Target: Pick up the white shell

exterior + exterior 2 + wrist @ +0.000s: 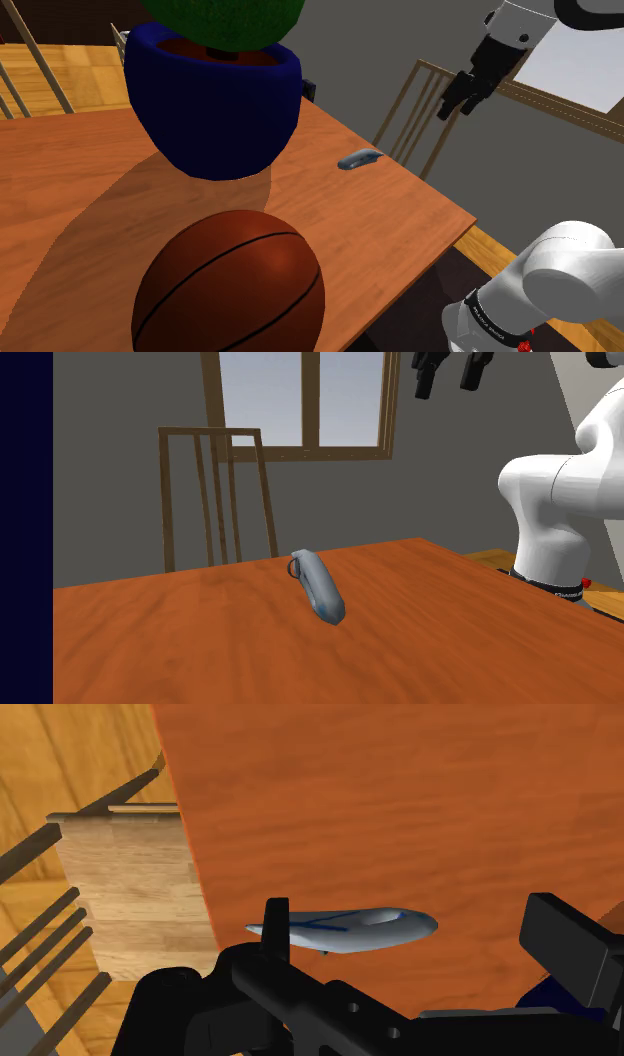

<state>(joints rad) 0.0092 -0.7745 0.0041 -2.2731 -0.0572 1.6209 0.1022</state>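
Looking down on an orange-brown wooden table (400, 215), broad and flat, grain plain to see. Spotting the shell (318, 584) right there on it: long, pale blue-grey rather than white, lying on its side near the table's edge, just short of a slatted wooden chair (215, 492). Behind that chair, grey wall and a wood-framed window (300, 402).

Over to the shoulder view: crowded on its left by a big dark blue pot (215, 100) holding a green plant (225, 20), and nearer the camera a brown basketball (228, 285). Both well apart from the shell, with bare tabletop all round it. Beyond the edge, yellow plank floor (30, 764) and the chair's seat (130, 894) just beside the table.

Up high now, hanging in open air over the chair side, well clear of the shell: the black gripper (457, 108), fingers (277, 919) spread wide, clasping nothing. Through the wrist view, catching the shell down below in the gap between those parted fingers, nearer one of them, untouched. At the shoulder view's lower right, white arm (560, 275) rising by the stand.
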